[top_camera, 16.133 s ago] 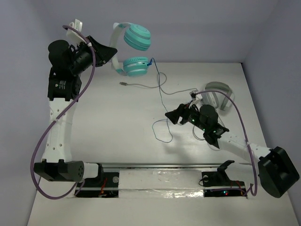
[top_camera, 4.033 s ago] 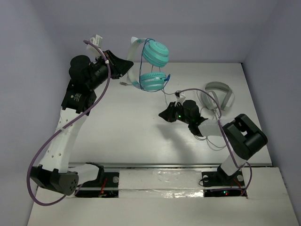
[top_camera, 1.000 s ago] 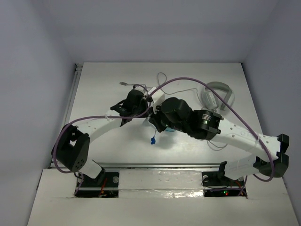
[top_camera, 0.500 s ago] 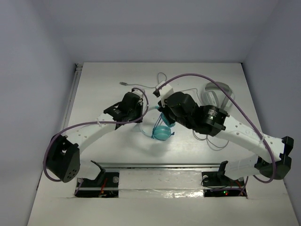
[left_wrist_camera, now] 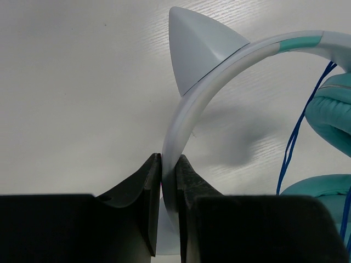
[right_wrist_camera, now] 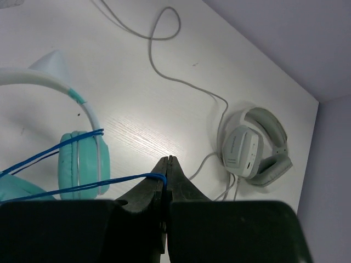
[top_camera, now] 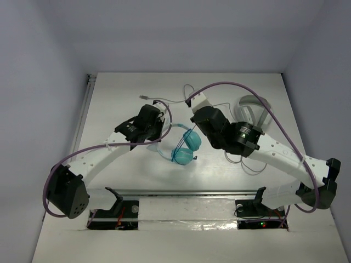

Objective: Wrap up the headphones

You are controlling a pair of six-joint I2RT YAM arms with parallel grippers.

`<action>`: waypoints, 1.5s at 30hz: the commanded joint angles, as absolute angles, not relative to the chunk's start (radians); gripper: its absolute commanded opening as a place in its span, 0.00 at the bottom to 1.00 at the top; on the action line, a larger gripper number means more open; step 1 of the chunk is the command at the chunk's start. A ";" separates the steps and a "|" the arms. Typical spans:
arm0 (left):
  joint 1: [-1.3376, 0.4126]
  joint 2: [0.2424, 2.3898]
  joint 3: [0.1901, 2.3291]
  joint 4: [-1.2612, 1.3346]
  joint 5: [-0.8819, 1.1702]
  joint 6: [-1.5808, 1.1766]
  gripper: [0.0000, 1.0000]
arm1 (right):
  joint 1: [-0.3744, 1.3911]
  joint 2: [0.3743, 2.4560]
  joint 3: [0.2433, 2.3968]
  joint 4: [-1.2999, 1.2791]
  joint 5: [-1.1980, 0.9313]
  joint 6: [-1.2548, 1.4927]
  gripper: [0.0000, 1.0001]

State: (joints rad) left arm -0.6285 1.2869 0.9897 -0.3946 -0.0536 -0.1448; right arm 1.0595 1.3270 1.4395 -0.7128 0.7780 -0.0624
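Two sets are in view: the headphones [top_camera: 182, 155], their two teal ear cups [right_wrist_camera: 77, 164] just left of the right gripper [right_wrist_camera: 167, 161], and grey-white headphones [right_wrist_camera: 255, 145] with one pale cable [right_wrist_camera: 164, 33] beyond it to the right. The left gripper [left_wrist_camera: 168, 165] is clamped on the white headband [left_wrist_camera: 189, 104], and the right gripper is pinched together on the thin blue cable [right_wrist_camera: 131, 179]. From above, both pairs of fingertips are hidden under the wrists, and the left wrist view cuts both cups off at its edge.

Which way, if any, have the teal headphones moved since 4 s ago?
Yes. The headphones moved down the view: they were above the grey headphones then, and are now below and left of them.
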 commanded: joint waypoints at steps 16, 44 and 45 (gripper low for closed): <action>-0.601 1.167 1.054 -0.342 0.307 -0.066 0.00 | 0.888 1.353 1.289 -0.428 0.815 -0.029 0.01; -0.512 1.137 1.267 -0.126 0.565 -0.301 0.00 | 0.640 1.177 0.776 0.366 -0.189 0.393 0.35; -0.512 1.138 1.275 -0.118 0.555 -0.316 0.00 | 0.640 1.178 0.763 0.408 -0.184 0.403 0.35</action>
State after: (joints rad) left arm -0.5213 1.1492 1.1988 -0.2356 0.5270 -0.2287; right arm 0.6472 1.1755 0.7883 0.2211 -0.1333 0.3672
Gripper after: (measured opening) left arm 0.102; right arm 0.351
